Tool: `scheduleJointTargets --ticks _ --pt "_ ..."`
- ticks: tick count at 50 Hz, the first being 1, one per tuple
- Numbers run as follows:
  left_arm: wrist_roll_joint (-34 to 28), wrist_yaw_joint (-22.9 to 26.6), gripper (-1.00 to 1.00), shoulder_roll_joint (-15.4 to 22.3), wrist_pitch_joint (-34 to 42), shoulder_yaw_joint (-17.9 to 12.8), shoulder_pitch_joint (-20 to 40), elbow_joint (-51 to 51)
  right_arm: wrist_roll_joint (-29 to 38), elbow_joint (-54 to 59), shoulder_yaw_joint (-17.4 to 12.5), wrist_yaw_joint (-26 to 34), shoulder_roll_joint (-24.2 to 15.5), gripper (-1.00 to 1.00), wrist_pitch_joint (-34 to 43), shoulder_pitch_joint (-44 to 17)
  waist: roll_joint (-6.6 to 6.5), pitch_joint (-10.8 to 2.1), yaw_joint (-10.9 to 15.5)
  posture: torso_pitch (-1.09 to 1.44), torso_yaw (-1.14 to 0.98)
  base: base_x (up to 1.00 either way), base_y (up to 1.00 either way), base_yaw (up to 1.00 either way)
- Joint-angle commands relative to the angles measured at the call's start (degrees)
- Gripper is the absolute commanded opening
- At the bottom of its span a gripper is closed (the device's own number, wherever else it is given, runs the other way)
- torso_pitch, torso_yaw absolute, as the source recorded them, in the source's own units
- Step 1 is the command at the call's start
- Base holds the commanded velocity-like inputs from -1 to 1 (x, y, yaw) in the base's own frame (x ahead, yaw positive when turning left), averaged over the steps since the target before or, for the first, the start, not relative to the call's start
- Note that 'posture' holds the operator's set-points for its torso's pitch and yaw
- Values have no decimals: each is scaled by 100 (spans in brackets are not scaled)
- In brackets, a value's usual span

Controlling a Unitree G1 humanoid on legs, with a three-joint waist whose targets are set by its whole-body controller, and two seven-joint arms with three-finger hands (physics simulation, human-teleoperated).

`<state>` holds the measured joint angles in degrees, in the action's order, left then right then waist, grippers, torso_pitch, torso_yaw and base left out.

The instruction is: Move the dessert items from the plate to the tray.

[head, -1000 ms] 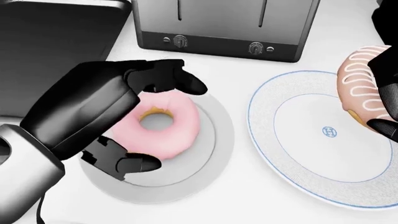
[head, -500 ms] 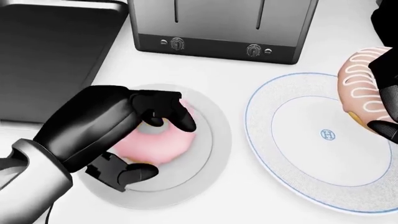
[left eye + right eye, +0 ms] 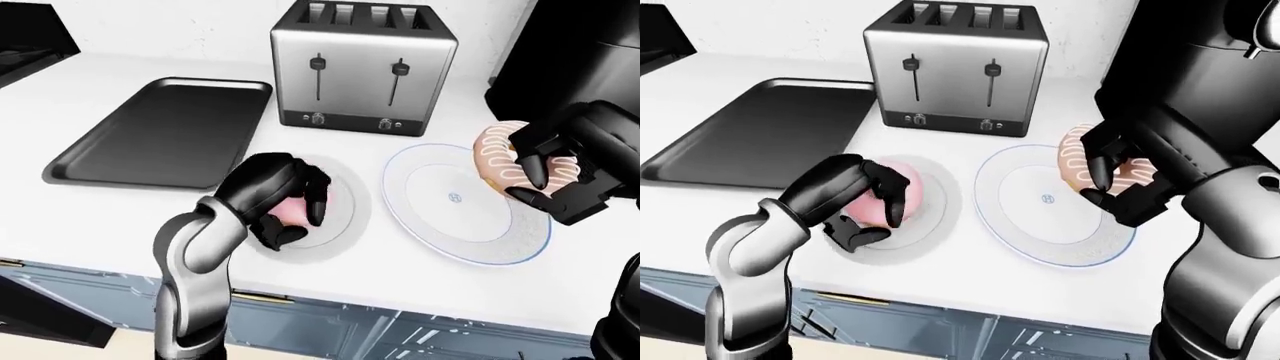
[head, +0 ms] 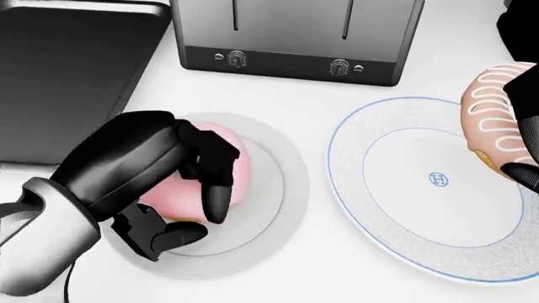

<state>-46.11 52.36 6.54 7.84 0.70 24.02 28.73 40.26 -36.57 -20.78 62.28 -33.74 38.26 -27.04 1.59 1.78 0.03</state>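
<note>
A pink-frosted donut [image 4: 240, 158] lies on a small grey plate [image 4: 282, 189] on the white counter. My left hand [image 4: 198, 221] is over it, with the fingers curled down across its top and the thumb at its near edge, closed round it. It hides most of the donut. My right hand [image 3: 535, 180] is shut on a pink donut with white icing stripes [image 4: 497, 120]. It holds that donut upright above the right side of a large white plate with a blue rim [image 4: 396, 189]. The dark tray [image 3: 160, 127] lies on the left of the counter.
A steel four-slot toaster [image 3: 360, 67] stands just above both plates, between the tray and a tall black appliance [image 3: 560, 52] at the right. The counter's edge [image 3: 330, 296] runs along the bottom of the eye views, with cabinets below.
My left fingers have curled down from open above the pink donut to closed over it. The right hand with the striped donut has hardly moved. The view has shifted slightly.
</note>
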Motion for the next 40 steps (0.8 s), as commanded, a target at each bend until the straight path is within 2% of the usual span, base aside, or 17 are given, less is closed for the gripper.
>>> scheduleJointTargets --ticks 1,7,13,14,16,17,18,20,25,28,29,30,32,34,36,39,40 --pt "50 -38 -100 -7 170 -55 386 325 41 -142 -90 -82 -122 -100 -25 -180 32 -137 0 0 0 0 0 0" --pt "79 91 -100 -28 800 -17 1226 608 15 -219 -103 15 -136 -100 8 -185 60 -111 7 0 0 0 0 0" --pt "7 740 -100 134 1677 -59 2090 1033 66 -303 -89 392 -502 -100 314 -548 69 -71 14 0 0 0 0 0" --pt "-1 818 -100 173 1773 -69 2192 1064 76 -315 -82 433 -539 -100 356 -592 30 -135 -1 0 0 -7 1 0" --pt "14 951 -100 255 1959 -115 2425 1097 87 -319 -74 485 -609 -100 424 -685 -18 -125 2 0 0 -18 12 0" --pt "46 1014 -100 321 2060 -168 2597 1072 90 -322 -68 529 -658 -100 463 -741 -3 -116 32 0 0 -22 23 0" --pt "77 1046 -100 381 2141 -203 2719 1053 96 -330 -58 567 -694 -100 502 -782 82 -93 45 0 0 -21 24 0" --pt "142 1129 -100 507 2361 -281 2984 1039 106 -383 -52 643 -749 -100 582 -838 184 -146 70 0 0 -22 23 0" --pt "426 1068 -100 872 2630 -459 3325 905 125 -431 -35 717 -797 -100 635 -873 -42 -13 131 0 0 -23 25 0" --pt "564 964 -100 1020 2631 -476 3301 846 160 -492 -2 846 -877 -100 728 -970 -264 -60 179 0 0 -38 35 0" --pt "585 945 -100 1045 2651 -471 3308 846 169 -497 8 874 -897 -100 754 -1009 -249 -142 141 0 0 -39 36 0" --pt "612 922 -100 1079 2667 -483 3331 826 174 -499 15 884 -904 -100 765 -1037 -255 -139 187 0 0 -47 39 0" --pt "648 893 -100 1124 2658 -478 3266 843 186 -488 5 892 -931 -100 767 -1059 -429 -66 199 0 0 -50 42 0" --pt "689 862 -100 1163 2641 -495 3271 797 200 -445 23 859 -920 -100 748 -1068 -389 -80 194 0 0 -50 45 0" --pt "739 810 -100 1207 2603 -523 3299 710 220 -409 45 859 -927 -100 761 -1110 -266 -48 144 0 0 -46 45 0" --pt "785 758 -100 1259 2591 -540 3270 687 229 -383 72 835 -938 -100 756 -1201 -59 47 40 0 0 -18 45 0" --pt "794 712 -100 1275 2561 -554 3235 652 199 -369 98 780 -925 -100 744 -1318 24 154 -3 0 0 0 48 0"
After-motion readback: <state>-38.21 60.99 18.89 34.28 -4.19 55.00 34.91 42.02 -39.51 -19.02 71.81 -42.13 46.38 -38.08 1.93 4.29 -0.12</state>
